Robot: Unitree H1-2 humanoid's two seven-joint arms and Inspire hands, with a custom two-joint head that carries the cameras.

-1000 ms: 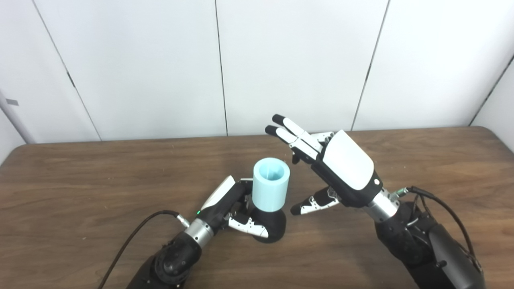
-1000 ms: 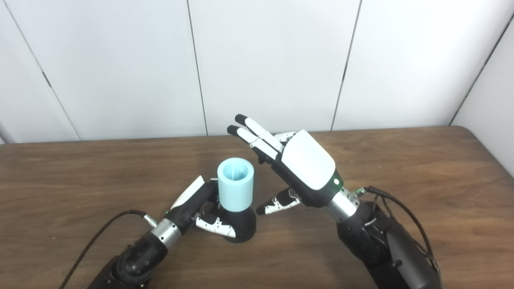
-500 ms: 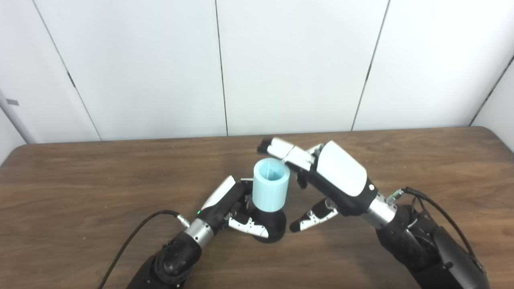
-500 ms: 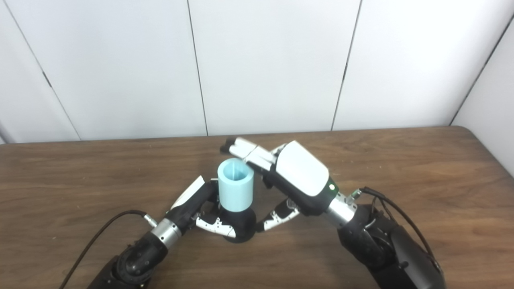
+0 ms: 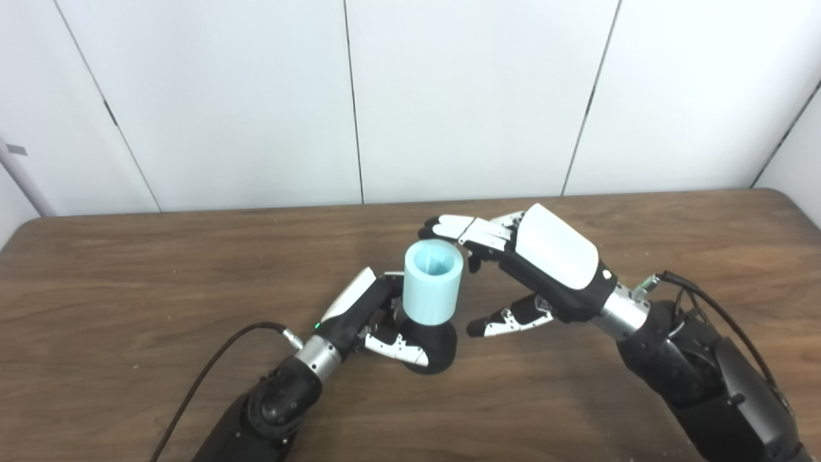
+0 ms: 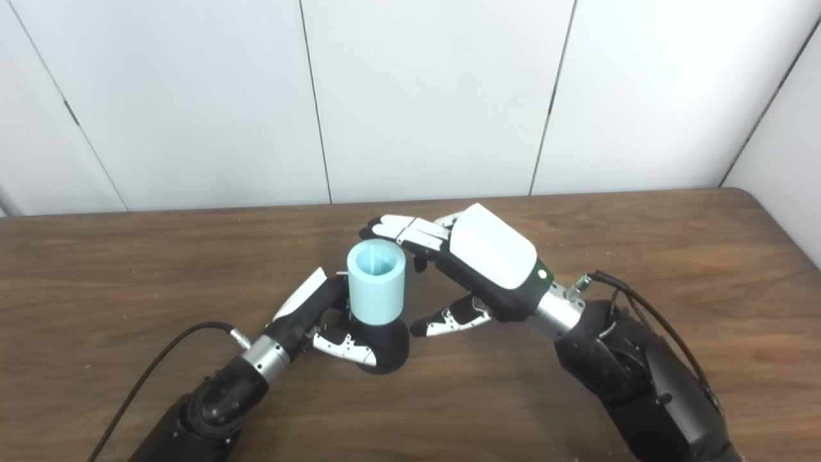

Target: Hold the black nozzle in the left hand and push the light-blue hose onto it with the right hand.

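**Hose upright on nozzle, right hand spread beside it**

The brown wooden desk [image 5: 128, 269] runs wall to wall in front of white panels, and both arms come up from the near edge toward its middle. The right hand [image 5: 551, 266] is the bigger presence: it hangs above the desk with its white back facing up, holding nothing, fingers [image 5: 458, 228] stretched out flat and apart from the thumb. Those fingers reach leftward, their tips just behind and beside the top rim of the light-blue hose [image 5: 432, 287]; from here I cannot tell whether they touch it. The thumb points down and left, near the base but apart from it.

The left hand [image 5: 369, 317] lies low on the desk, wrapped around the black nozzle [image 5: 436, 350], its thumb crossing the front of the dark base. The nozzle stands on the desk at centre. The hose, a short fat tube with its open end up, sits upright on top of the nozzle, just right of the left hand and between the two hands.

A black cable [image 5: 211, 366] trails from the left wrist.
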